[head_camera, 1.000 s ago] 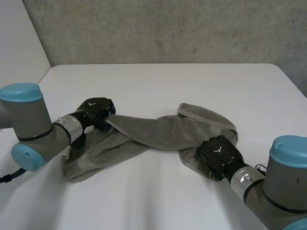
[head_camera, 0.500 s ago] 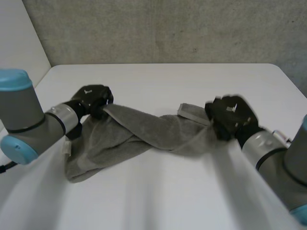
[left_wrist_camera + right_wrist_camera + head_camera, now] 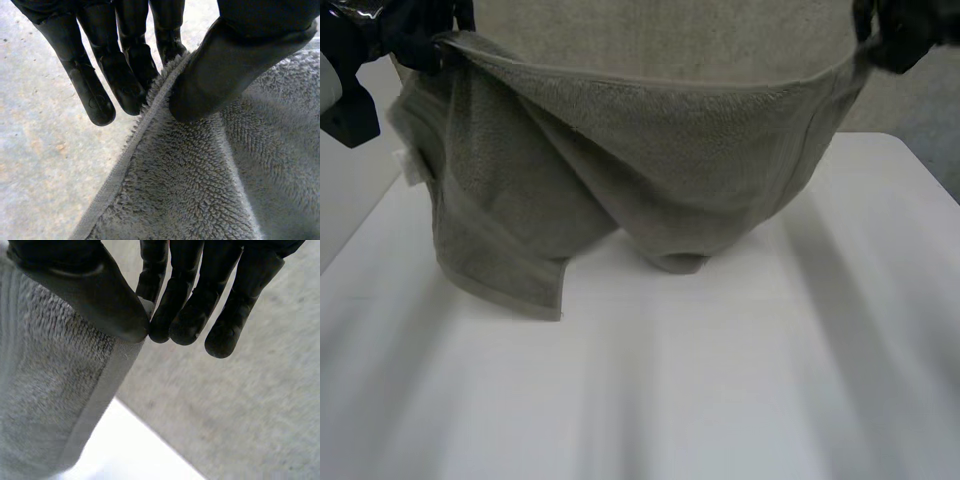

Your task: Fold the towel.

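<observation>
A grey-green towel hangs in the air, stretched between both hands high above the white table. My left hand pinches one top corner; its thumb presses the towel's hemmed edge against the fingers. My right hand holds the other top corner, with the thumb pinching the towel's border against the fingertips. The towel sags in the middle and is twisted, and its lower folds reach down to the table.
A rough grey wall stands behind the table. A white label sticks out of the towel's side below my left hand.
Both hands have risen from the table and lifted the towel, which lay bunched on the surface a second ago. My right hand has closed on its corner.
</observation>
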